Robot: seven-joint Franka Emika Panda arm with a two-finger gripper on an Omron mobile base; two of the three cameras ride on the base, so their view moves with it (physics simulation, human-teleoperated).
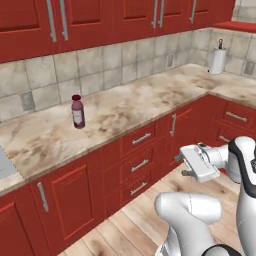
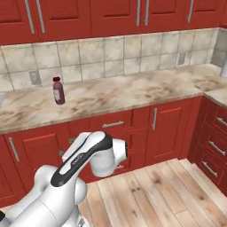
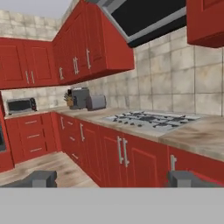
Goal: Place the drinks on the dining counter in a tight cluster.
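The maroon juice bottle [image 1: 77,112] stands upright on a marbled counter [image 1: 150,102], alone on this stretch of it, nearer the tiled back wall than the front edge and well clear of both; the right base view shows the same bottle [image 2: 58,90] just right of a wall outlet [image 2: 34,77] set in the tiles. This counter runs under red wall cabinets [image 1: 115,17] and turns a corner at its far right end, where a paper towel roll [image 1: 217,60] stands close to the back wall. The arm is folded low in front of the red drawers [image 1: 141,165], below the counter's front edge and well apart from the bottle. In the hand view the gripper [image 3: 113,178] points along the same run of counter (a stove top [image 3: 151,119] is let into it, under a dark hood [image 3: 148,17]), with its two finger tips [image 3: 40,178] set far apart near the opposite sides of the view and nothing between them, so the jaws stand wide open and hold nothing. Farther along that counter sit a toaster [image 3: 96,102] and a knife block [image 3: 70,99], and a microwave [image 3: 21,105] stands on the adjoining run by the far wall.
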